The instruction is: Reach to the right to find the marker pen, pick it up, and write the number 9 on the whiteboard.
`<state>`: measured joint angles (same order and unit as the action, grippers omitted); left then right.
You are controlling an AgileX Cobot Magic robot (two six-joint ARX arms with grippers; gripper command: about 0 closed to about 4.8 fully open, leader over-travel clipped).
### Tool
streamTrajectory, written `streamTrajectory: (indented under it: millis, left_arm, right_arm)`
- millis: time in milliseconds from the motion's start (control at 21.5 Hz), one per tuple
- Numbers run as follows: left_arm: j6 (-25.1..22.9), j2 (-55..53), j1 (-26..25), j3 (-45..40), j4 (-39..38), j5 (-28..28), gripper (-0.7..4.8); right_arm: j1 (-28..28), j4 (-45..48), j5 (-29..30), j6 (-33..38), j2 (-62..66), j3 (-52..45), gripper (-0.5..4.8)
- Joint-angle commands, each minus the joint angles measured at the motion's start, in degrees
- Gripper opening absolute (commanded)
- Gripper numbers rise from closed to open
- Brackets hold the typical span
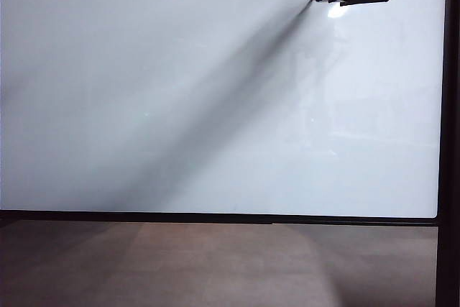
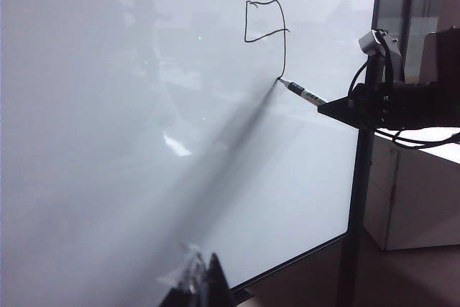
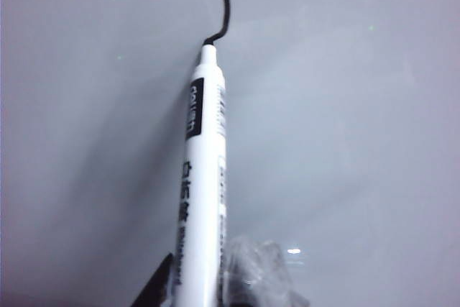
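- Right gripper (image 3: 205, 289): I see it closed on the marker pen (image 3: 201, 177), its fingers mostly cut off at the frame edge; part of it is wrapped in clear film.
- Pen tip: touching the whiteboard (image 2: 144, 141) at the lower end of the number 9 (image 2: 267, 30), a boxy loop with a straight tail.
- Left gripper (image 2: 201, 285): only its fingertips show, close together and empty; I cannot tell its state.
- Exterior view: right arm cropped at the top edge, the stroke barely showing.
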<state>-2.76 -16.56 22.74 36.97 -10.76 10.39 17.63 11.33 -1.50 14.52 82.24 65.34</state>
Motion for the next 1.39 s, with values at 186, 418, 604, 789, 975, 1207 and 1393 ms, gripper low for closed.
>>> streamTrajectory:
  millis: [186,418,604,789,975,1207,1393]
  left_arm:
    - [0.17,-0.02,0.02,0.02,0.5,0.33,-0.05]
    - [0.17,0.02,0.02,0.04,0.52,0.33,-0.05]
    - [0.2,0.02,0.02,0.04,0.5,0.33,-0.05]
    - [0.2,0.0,0.04,0.04,0.5,0.33,-0.05]
    - [0.17,0.02,0.04,0.04,0.52,0.33,-0.05]
    - [0.17,0.02,0.02,0.04,0.52,0.33,-0.05]
    - [0.17,0.02,0.02,0.04,0.52,0.33,-0.05]
  right_arm:
    - [2.62,2.93,-0.04,0.48,0.13,0.26,-0.03]
    - [5.18,5.42,-0.11,0.87,1.57,0.37,-0.03]
    - [6.73,6.1,-0.37,1.99,2.78,0.39,-0.03]
    - [7.15,6.82,-1.33,1.97,2.84,0.39,-0.03]
    - [7.08,7.41,-1.4,1.97,2.84,0.42,-0.03]
    - [7.02,8.55,-2.01,1.95,3.19,0.46,-0.03]
    - [7.02,8.74,-2.16,1.92,3.93,1.11,-0.03]
